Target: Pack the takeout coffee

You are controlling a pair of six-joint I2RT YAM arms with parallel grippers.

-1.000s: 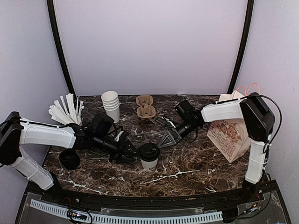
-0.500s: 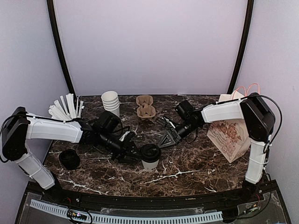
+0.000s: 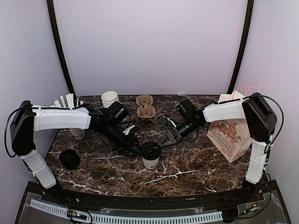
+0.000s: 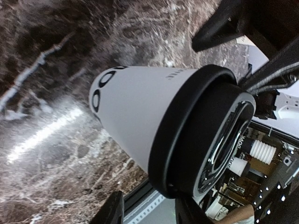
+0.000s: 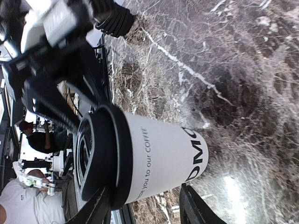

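Across the marble table (image 3: 196, 172), everything is set out around one job. Biggest is the bag (image 3: 229, 135), which stands open-topped at the right edge beside the right arm (image 3: 224, 111). It is probably the place the drink must end up, so it waits within that arm's reach.

Both arms are stretched low toward the middle, the left arm (image 3: 60, 119) coming from its side and the right arm from the other. They bracket one spot between them, which looks like a two-sided approach meant to keep a light cup from skidding or tipping.

Along the back stand the carrier (image 3: 145, 107), the cup stack (image 3: 109, 99) and the straws (image 3: 65, 101), with only the carrier well out of the arms' way.

Smaller, the coffee (image 3: 150, 156) stands upright near the table's centre, lid on and lettering showing, not yet in the bag.

Left gripper (image 3: 138, 150) has its tips right at the lid's left side, jaws partly open. The wrist view shows the cup ahead of them rather than between, so I judge nothing is held. Right gripper (image 3: 161, 141) sits just beside the cup, jaws likewise partly open and empty.
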